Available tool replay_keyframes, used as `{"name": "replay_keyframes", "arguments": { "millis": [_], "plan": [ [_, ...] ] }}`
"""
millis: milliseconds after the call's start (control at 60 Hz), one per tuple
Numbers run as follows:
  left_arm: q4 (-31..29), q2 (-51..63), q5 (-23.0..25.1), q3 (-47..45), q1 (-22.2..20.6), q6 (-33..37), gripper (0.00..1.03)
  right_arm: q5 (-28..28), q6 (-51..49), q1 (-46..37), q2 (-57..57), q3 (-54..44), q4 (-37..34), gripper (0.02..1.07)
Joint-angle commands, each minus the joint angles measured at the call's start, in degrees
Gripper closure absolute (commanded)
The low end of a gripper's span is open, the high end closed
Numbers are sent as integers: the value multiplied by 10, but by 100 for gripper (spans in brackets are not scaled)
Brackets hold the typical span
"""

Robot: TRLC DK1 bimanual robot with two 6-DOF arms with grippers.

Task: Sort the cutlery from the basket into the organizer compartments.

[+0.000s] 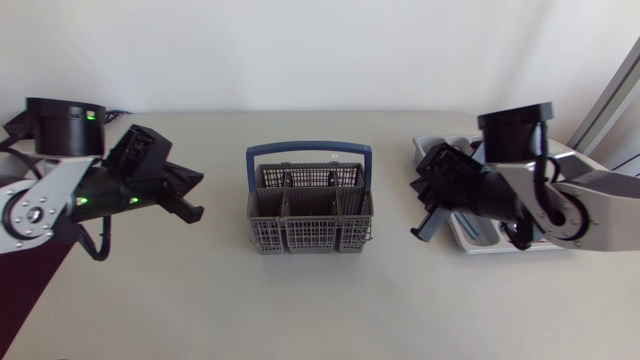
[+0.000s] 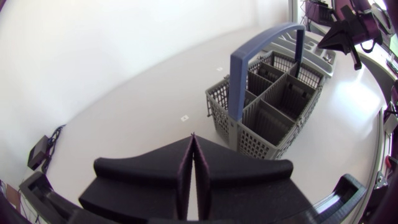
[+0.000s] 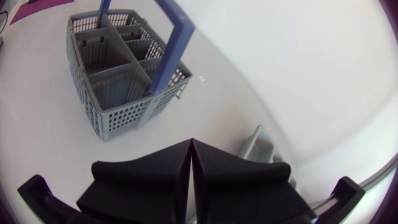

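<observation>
A grey cutlery basket (image 1: pixel 300 238) with a blue handle (image 1: pixel 310 150) stands mid-table; its compartments look empty in both wrist views. The grey organizer (image 1: pixel 468 238) lies at the right, mostly hidden under my right arm. My left gripper (image 1: pixel 195 197) hovers left of the basket, shut with nothing in it, and the basket (image 2: pixel 261 140) is ahead of this gripper (image 2: pixel 193 152). My right gripper (image 1: pixel 424 218) hangs between basket and organizer, also shut and empty. In the right wrist view the basket (image 3: pixel 124 115) lies ahead of the gripper (image 3: pixel 191 155) and an organizer corner (image 3: pixel 256 144) beside it.
The table's edge runs along the front. A dark purple mat (image 1: pixel 30 280) covers the front left corner under my left arm. Bare tabletop surrounds the basket on all sides.
</observation>
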Motion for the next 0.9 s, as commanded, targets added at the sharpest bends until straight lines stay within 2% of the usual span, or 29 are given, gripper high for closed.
{"name": "replay_keyframes", "arguments": {
  "millis": [0,100,200,217,317,367,400,417,500,883],
  "plan": [
    [-14,-51,8,-29,15,-1,98,8,7,-19,-46,-23,-20,100],
    [-27,-102,8,-38,30,-9,92,20,7,-34,-93,-33,-30,82],
    [-39,-150,7,-47,42,-14,77,19,11,-51,-138,-42,-45,78],
    [-41,-159,7,-48,44,-15,74,19,13,-54,-148,-44,-48,75],
    [-63,-203,6,-50,51,-17,54,19,18,-67,-209,-57,-67,33],
    [-70,-218,6,-50,51,-18,47,19,19,-74,-229,-62,-70,21],
    [-78,-236,6,-50,52,-22,36,19,20,-76,-250,-66,-81,11],
    [-80,-237,5,-50,52,-23,33,19,20,-77,-256,-67,-84,7],
    [-92,-266,-5,-53,51,-26,4,19,28,-80,-294,-76,-100,6],
    [-109,-381,-14,-86,101,-68,4,22,78,-109,-442,-136,-134,6]
  ]
}}
